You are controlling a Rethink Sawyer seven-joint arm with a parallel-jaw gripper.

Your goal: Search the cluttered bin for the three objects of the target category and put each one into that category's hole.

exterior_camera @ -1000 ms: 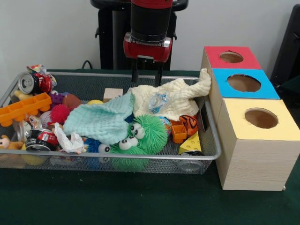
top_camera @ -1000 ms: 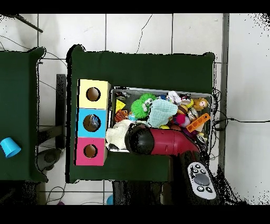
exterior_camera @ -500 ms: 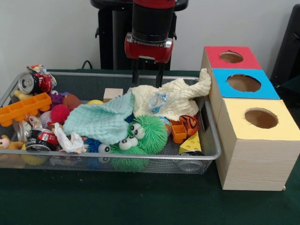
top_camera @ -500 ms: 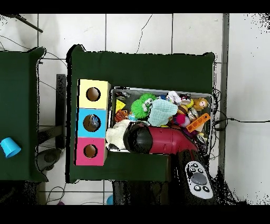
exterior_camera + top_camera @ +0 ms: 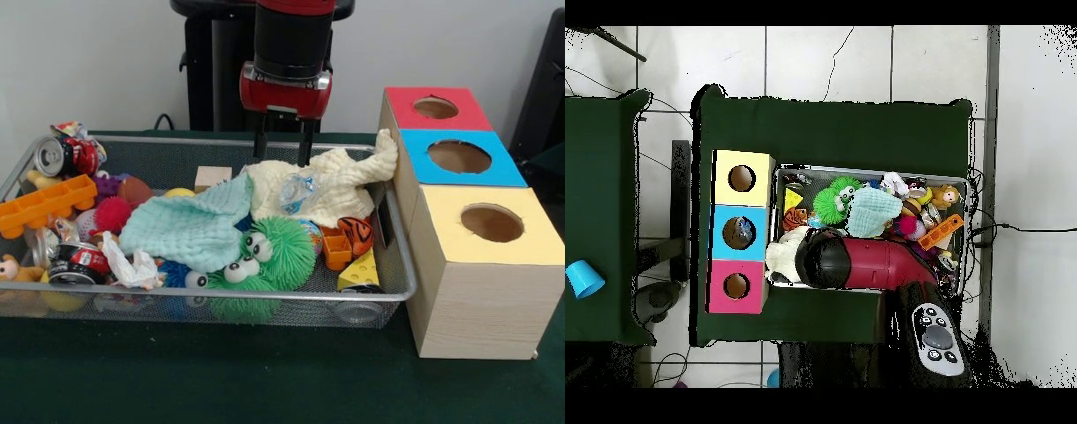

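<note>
The gripper [image 5: 283,152] is hanging over the far side of the wire bin [image 5: 388,265] with its two dark fingers [image 5: 261,146] standing fully open and nothing between them; its tips are poised just above the cream cloth [image 5: 331,185], which is sprawling against the bin's end nearest the boxes, one corner lifting up to touch the blue box [image 5: 459,159]; from overhead the red arm [image 5: 865,262] is covering that part of the bin, so the contact itself is hiding from that side. Which category is wanted I cannot say from here, though the fingers seem to be lining up on the cloth; to take it well they should be coming straight down on a raised fold near its middle, not on the thin edge at the bin's far rail, and pinching deep enough that the limp fabric is not slipping free, while keeping clear of the crumpled clear wrapper [image 5: 297,191] lying on top. The cloth is looking soft, waffle-textured and loosely bunched; beside it, toward the bin's middle, a mint cloth [image 5: 190,228] is draping over a green fuzzy toy [image 5: 274,252]; the red box [image 5: 437,108] and yellow box [image 5: 490,230] are flanking the blue one.
</note>
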